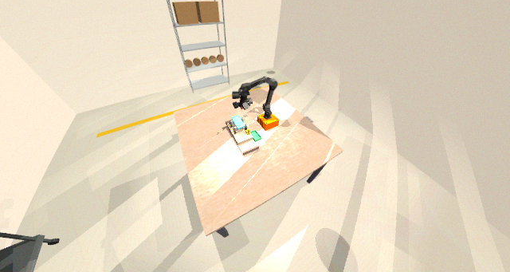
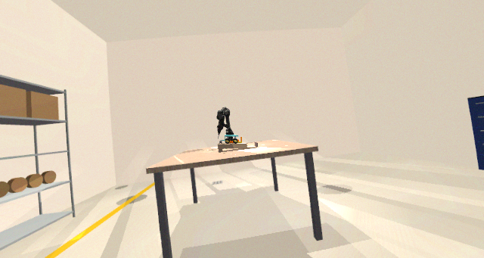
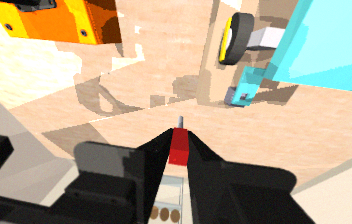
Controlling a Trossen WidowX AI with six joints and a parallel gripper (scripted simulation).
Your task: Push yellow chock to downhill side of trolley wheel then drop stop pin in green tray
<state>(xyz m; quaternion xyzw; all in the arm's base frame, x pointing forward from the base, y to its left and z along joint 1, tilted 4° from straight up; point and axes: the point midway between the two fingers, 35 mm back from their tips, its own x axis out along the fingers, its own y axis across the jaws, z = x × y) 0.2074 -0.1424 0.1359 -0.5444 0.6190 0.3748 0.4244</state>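
Note:
My gripper is shut on the red head of the stop pin. The pin's grey shaft points forward from the fingertips, free of the trolley. The trolley, with a cyan top and black-and-yellow wheels, stands on the ramp. The yellow chock stands at its downhill side; its upright orange handle shows in the exterior view. Whether it touches a wheel is too small to tell. The green tray lies beside the ramp, looking empty.
The arm's orange base block stands beside the ramp and tray, on the table. The trolley's cyan uphill bracket is ahead and right of the pin in the wrist view. A shelf rack stands beyond the table.

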